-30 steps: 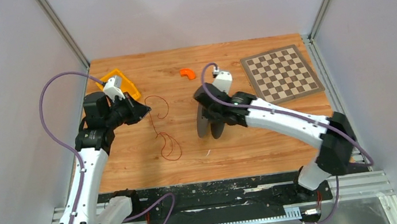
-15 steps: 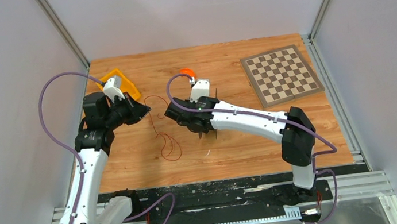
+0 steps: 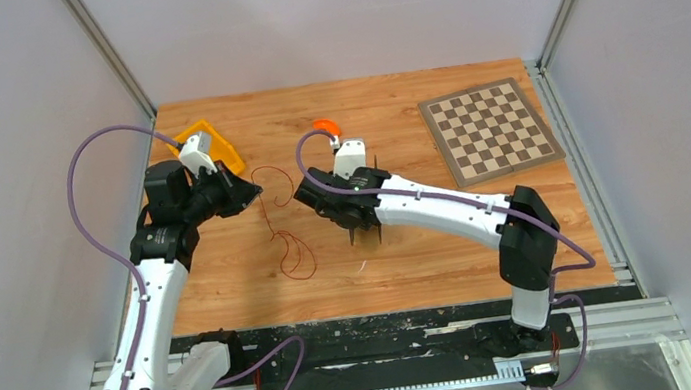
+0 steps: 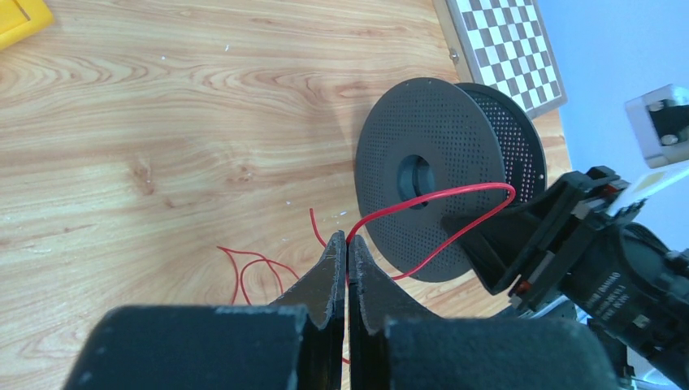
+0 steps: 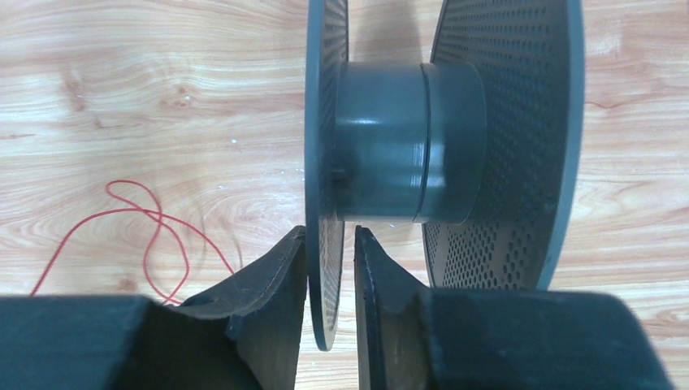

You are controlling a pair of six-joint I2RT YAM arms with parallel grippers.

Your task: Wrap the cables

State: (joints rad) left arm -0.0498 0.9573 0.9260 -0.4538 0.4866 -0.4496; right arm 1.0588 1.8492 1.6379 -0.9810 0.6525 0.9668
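The cable is a thin red wire; my left gripper [image 4: 347, 244] is shut on it. From the pinch the cable [image 4: 439, 195] arcs across a dark perforated spool [image 4: 422, 162] and its other end lies in loose loops on the table [image 3: 294, 252]. The spool [image 5: 406, 146] stands on edge on the wood. My right gripper [image 5: 329, 236] straddles the spool's left flange [image 5: 325, 122], open, with a slit of light between the flange and the right finger. In the top view the left gripper [image 3: 255, 192] sits left of the spool [image 3: 365, 218].
An orange tray [image 3: 214, 147] lies at the back left behind my left gripper. A small orange piece [image 3: 325, 127] sits behind the spool. A checkerboard [image 3: 489, 129] lies at the back right. Grey walls close in the table on three sides.
My right arm has swung left with the spool, toward the left gripper, and its jaws have parted slightly from the flange. My left arm holds still with the cable pinched.
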